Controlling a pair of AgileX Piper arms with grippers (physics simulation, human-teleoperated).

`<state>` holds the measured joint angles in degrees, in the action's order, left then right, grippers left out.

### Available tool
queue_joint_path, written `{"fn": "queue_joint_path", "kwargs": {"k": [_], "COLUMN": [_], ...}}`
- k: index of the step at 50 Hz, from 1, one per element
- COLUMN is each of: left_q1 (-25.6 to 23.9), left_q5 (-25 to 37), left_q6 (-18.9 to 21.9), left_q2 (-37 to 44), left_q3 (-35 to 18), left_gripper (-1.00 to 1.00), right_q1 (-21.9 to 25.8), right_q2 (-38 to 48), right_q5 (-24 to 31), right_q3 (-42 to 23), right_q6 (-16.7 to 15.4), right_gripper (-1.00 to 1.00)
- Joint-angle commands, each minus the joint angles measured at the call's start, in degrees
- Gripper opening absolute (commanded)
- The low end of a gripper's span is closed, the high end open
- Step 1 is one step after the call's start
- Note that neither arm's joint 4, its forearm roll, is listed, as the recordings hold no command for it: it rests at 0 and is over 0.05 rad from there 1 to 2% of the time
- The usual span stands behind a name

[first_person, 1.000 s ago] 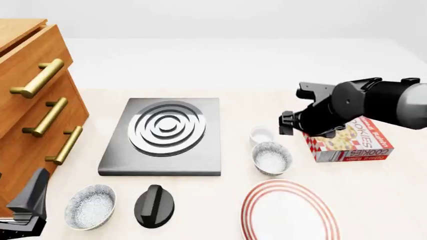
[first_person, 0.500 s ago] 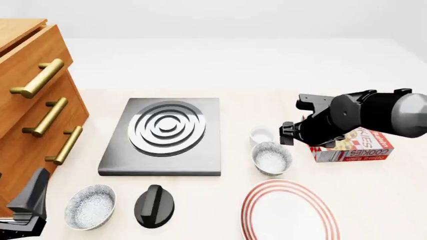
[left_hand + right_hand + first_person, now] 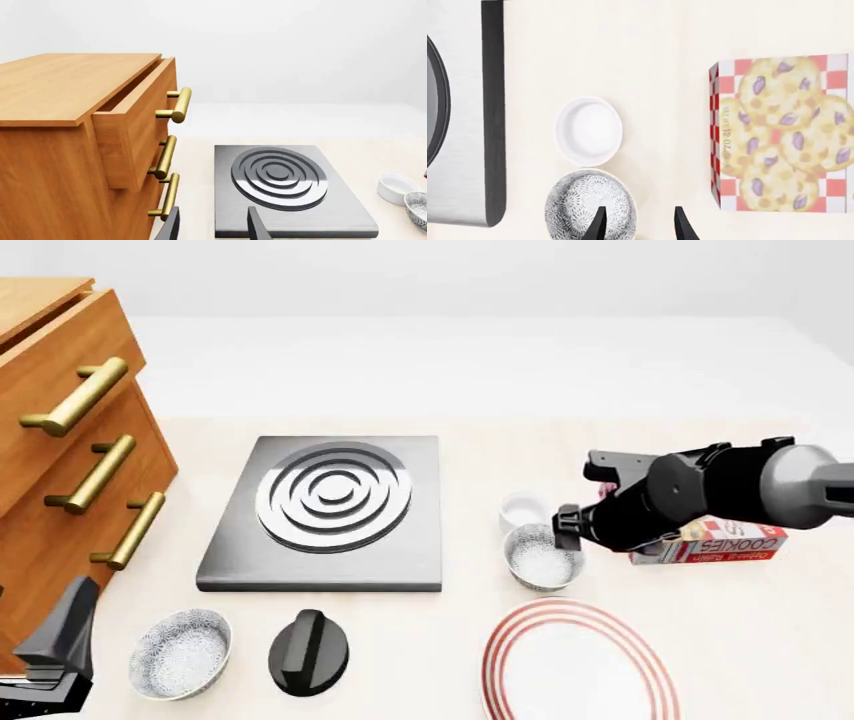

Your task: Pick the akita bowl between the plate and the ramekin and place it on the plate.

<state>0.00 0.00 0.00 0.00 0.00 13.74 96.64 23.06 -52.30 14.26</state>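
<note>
Since the earlier frame, the right arm has come lower and a little to the left, so its gripper [image 3: 569, 528] now hangs at the right rim of the akita bowl [image 3: 542, 556]; all other things kept their places.

On the far left stands a wooden drawer cabinet [image 3: 67, 440] with brass handles. At the bottom left corner the left gripper [image 3: 54, 660] rests low over the desk [image 3: 747, 640]; in its wrist view the two fingers [image 3: 255, 226] are apart with nothing between them. Beside it is the second speckled bowl [image 3: 179, 652], and next to that a black knob [image 3: 308, 651]. Behind these lies the dark stove plate [image 3: 327, 510] with silver rings.

Further right, the ramekin [image 3: 523, 509] stands just behind the akita bowl, and the plate [image 3: 578, 661] lies in front of the bowl, so the bowl sits on the desk between them. In the right wrist view, the fingers [image 3: 598, 226] are parted; one is over the bowl's rim and the other is outside it, over the bare desk. They hold nothing. On the right lies the cookie box [image 3: 714, 540], partly hidden by the arm.
</note>
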Motion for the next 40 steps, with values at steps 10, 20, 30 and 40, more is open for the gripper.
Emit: {"fn": "queue_joint_path", "kwargs": {"k": [10, 20, 30, 40], "left_q1": [0.0, 0.0, 0.0, 0.0], "left_q5": [0.0, 0.0, 0.0, 0.0], "left_q6": [0.0, 0.0, 0.0, 0.0], "left_q2": [0.0, 0.0, 0.0, 0.0], "left_q3": [0.0, 0.0, 0.0, 0.0], "left_gripper": [1.0, 1.0, 1.0, 1.0], "right_q1": [0.36, 0.98, -0.68, -0.85], "right_q2": [2.04, 2.66, 1.68, 1.88], "right_q5": [-2.8, -3.59, -4.12, -4.43], "right_q3": [2.03, 2.83, 3.65, 3.67], "right_q6": [1.16, 1.91, 0.58, 0.74], "right_gripper": [1.0, 1.0, -1.0, -1.0]}}
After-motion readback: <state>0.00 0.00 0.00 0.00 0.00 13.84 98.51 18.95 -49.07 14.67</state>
